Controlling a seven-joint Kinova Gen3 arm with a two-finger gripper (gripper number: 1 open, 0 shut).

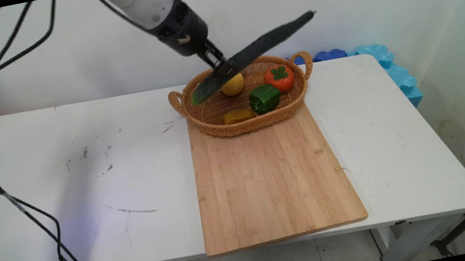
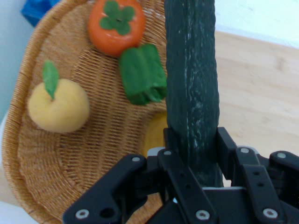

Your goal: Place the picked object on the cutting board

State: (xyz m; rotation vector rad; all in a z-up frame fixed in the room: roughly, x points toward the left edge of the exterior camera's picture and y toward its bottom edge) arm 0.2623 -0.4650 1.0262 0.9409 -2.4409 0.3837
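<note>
White rectangular table (image 1: pixel 58 188) spans most of the main view, scuffed with dark marks at left of centre. Pale rectangular wooden cutting board (image 1: pixel 268 176) lies on it from centre frame down to the near edge, slightly overhanging. Oval woven wicker basket with two loop handles (image 1: pixel 211 117) sits on the board's far end, just above frame centre. Long dark green cucumber (image 1: pixel 255 53) is raised above the basket, tilted, high end toward upper right, low end over the basket's left rim. Black two-finger gripper (image 1: pixel 222 66) comes down from the upper middle, jaws clamped on the cucumber nearer its lower end; hand view shows the fingers (image 2: pixel 226 144) pressed against both of its sides. Inside the basket: round orange persimmon with green leafy cap (image 1: pixel 279 78) at right; green bell pepper (image 1: pixel 264 98) just below-left of it, apparently touching; round yellow fruit with a green leaf (image 1: pixel 233 85) at centre back, partly behind the cucumber; small yellow-amber piece (image 1: pixel 238 116) near the front wall, identity unclear. Bright blue scalloped foam pieces (image 1: pixel 395 70) behind the table's far right corner
</note>
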